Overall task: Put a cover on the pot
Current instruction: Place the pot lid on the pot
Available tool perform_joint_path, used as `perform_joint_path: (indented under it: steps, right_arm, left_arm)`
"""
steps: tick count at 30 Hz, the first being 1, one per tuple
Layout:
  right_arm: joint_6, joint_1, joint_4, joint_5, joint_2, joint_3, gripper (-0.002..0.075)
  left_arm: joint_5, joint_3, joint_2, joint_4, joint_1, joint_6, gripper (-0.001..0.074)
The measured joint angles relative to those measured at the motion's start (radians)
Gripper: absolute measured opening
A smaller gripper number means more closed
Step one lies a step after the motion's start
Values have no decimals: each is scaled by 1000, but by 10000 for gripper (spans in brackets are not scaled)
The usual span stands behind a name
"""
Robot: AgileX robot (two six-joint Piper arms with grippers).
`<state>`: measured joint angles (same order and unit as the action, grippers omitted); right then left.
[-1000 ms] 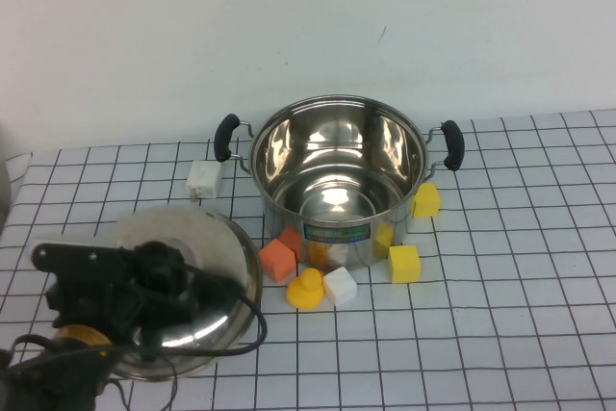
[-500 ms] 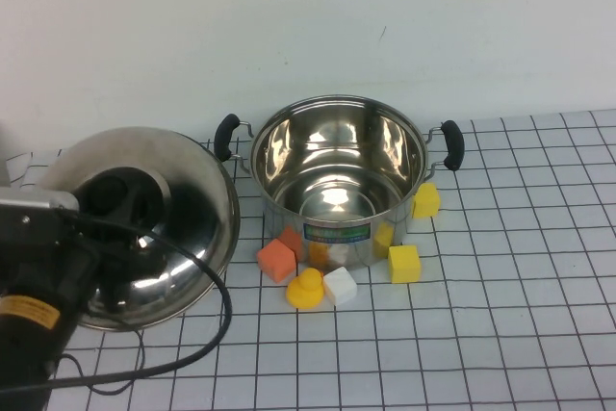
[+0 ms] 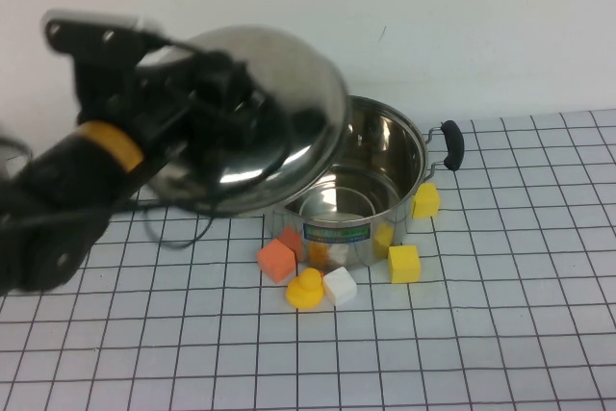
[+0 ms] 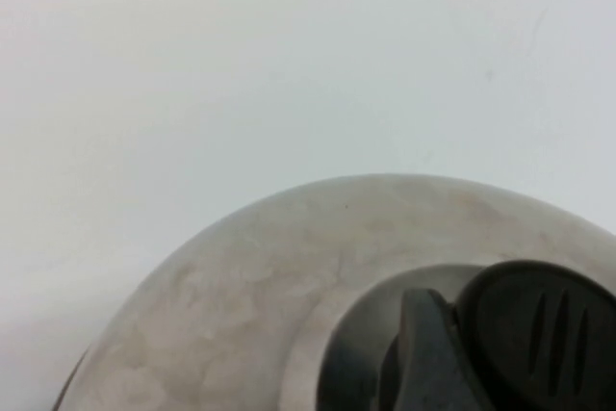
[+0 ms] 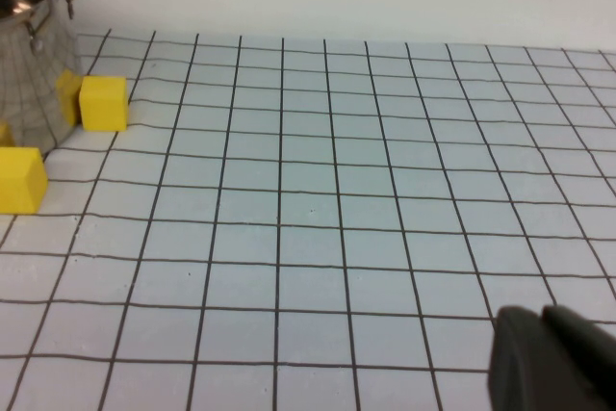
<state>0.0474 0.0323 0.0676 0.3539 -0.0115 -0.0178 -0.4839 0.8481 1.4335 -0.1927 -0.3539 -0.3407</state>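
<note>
High view: my gridded white counter (image 3: 520, 334) carries the large shiny stainless-steel pot with black side handles (image 3: 371, 194) at centre, open and stationary. Domed steel lid with black knob (image 3: 265, 117) hangs tilted over the pot's left rim, carried by my left end effector (image 3: 231, 103), clamped on the knob. I judge the lid rigid, fairly heavy and slick; the knob is its only sound hold. Right end effector (image 5: 553, 363) rests low at right; aperture closed.

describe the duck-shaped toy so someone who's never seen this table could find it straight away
Start at the big steel pot, which the left gripper is half covering with the lid; the right gripper is parked aside. In the blocks before the pot's label, the yellow duck sits nearest the camera, between orange block and white block, alone rounded.
</note>
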Motion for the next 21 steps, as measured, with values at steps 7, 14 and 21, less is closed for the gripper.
perform_joint_path:
  steps: [7,14,21]
  right_arm:
    - [0,0,0,0,0,0,9]
    - [0,0,0,0,0,0,9]
    - [0,0,0,0,0,0,9]
  left_arm:
    - [22,218,209,-33,-69,-30,333]
    - [32,354,391,-42,-97,-32,333]
    - [24,441,521,-44,-97,-36,333]
